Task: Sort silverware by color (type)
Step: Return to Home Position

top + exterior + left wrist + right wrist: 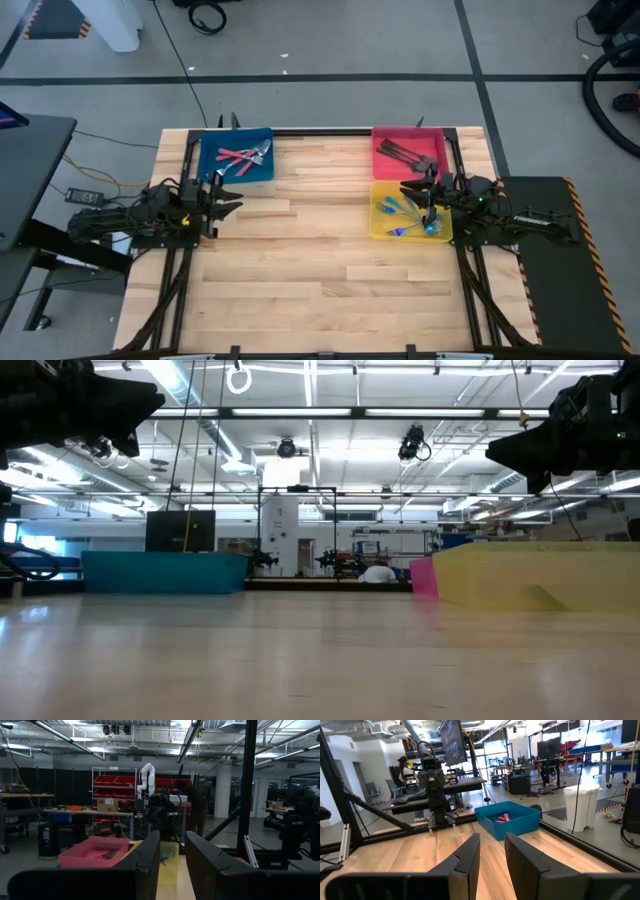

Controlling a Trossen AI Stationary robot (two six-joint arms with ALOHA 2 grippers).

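A pale wooden table with a black frame fills the middle of the room. A blue tray sits at its far left corner. At the far right corner is a red tray, and a yellow tray lies just on its near side, touching it. The near half of the table is bare planks. Around it is a grey floor crossed by dark lines, with black cables coiled at the far side. A white bin stands on the floor beyond the blue tray, and red shelving stands far off beyond the red tray.
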